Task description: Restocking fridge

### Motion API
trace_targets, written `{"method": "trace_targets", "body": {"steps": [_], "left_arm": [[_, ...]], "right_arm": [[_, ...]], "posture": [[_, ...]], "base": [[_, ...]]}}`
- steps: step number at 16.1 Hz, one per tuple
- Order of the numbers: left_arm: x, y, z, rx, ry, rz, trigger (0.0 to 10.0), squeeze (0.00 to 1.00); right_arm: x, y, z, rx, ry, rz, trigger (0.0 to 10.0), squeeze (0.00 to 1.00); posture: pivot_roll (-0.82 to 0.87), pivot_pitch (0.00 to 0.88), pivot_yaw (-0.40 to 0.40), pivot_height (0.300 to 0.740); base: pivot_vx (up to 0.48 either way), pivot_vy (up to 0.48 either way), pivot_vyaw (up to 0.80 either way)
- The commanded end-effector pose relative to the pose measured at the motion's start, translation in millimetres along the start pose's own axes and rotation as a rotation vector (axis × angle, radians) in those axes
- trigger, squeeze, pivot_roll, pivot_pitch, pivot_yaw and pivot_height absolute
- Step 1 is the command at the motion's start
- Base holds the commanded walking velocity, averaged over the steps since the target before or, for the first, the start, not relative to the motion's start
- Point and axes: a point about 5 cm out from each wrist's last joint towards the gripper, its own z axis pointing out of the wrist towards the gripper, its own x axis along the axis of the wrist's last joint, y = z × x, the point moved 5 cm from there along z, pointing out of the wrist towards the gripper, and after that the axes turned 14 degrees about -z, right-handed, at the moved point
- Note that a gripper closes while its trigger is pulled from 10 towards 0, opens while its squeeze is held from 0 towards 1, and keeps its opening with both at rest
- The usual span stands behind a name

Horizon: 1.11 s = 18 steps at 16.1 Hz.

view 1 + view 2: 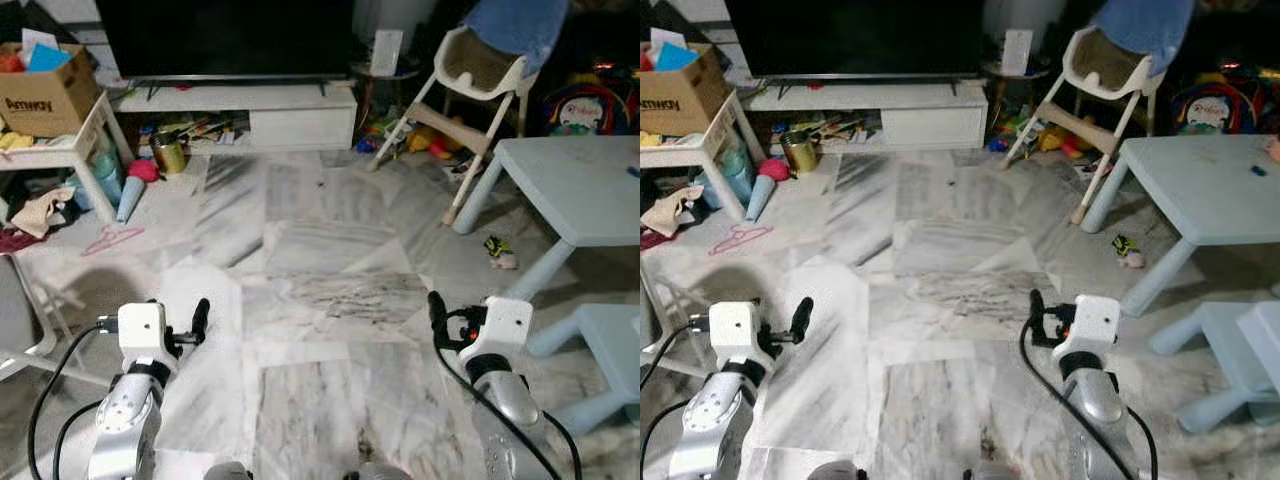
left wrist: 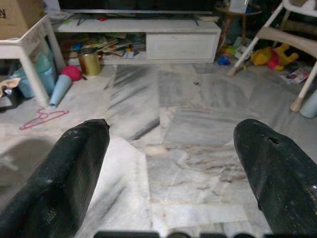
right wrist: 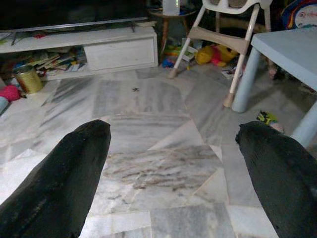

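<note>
1. Robot stands on a marble floor (image 1: 320,300) in a living room, head camera looking forward and down.
2. Left gripper (image 2: 171,168) held low in front of the body, over bare floor. Fingers (image 2: 74,168) spread wide apart, nothing between them.
3. Right gripper (image 3: 173,168) same height on the other side, also over bare floor. Its two fingers stand wide apart too, holding nothing.
4. Both arms bent, silver forearms and white wrist blocks (image 1: 140,332) visible at the bottom of the head views, black cables looping off each.
5. Ahead, against the far wall: dark TV (image 1: 225,38) on a low white TV stand (image 1: 240,110), clutter in its open shelf.
6. Gold can (image 1: 168,153) on the floor just in front of the stand's left end, pink ball (image 1: 144,170) beside it.
7. Far left: small white table (image 1: 60,150) with a cardboard box (image 1: 45,95) on top; pink hanger (image 1: 112,238) on the floor near it.
8. Right of the stand: white high chair (image 1: 470,90) with a blue cloth (image 1: 515,25) draped on its back, toys under and behind it.
9. Right side: light-blue kids' table (image 1: 570,185), matching stool (image 1: 600,345) near it, small toy (image 1: 497,250) on the floor by the table leg.
10. Fridge and restock items: can't tell where they are from here.
</note>
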Motion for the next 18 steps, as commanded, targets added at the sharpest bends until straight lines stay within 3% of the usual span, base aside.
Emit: {"method": "trace_targets", "body": {"steps": [1,4,7,12,18], "left_arm": [[5.3,1.8,1.9,-0.009,0.016,0.027,10.0,0.0],[8.8,7.0,10.4,-0.031,0.016,0.054,10.0,0.0],[9.2,7.4,12.7,-0.036,0.014,0.058,10.0,0.0],[5.8,5.4,10.9,-0.027,0.01,0.058,10.0,0.0],[3.7,-4.8,-0.1,-0.001,0.016,0.048,10.0,0.0]], "right_arm": [[7.7,0.6,-0.5,-0.002,0.032,-0.008,10.0,0.0],[8.9,0.1,-2.9,-0.006,0.055,-0.018,10.0,0.0],[9.1,-1.2,-3.6,-0.009,0.059,-0.025,10.0,0.0],[1.5,13.3,-1.8,-0.097,0.019,-0.035,10.0,0.0],[0.3,13.7,-3.3,-0.084,0.021,-0.049,10.0,0.0]], "posture": [[-0.04,0.0,-0.014,0.74],[-0.06,0.0,0.011,0.74],[-0.07,0.0,0.017,0.74],[-0.05,0.0,0.002,0.74],[-0.04,0.0,0.003,0.74]], "base": [[0.0,0.0,0.0],[0.0,0.0,0.14],[0.0,0.0,0.8],[0.0,0.0,0.15],[0.0,0.0,0.0]]}}
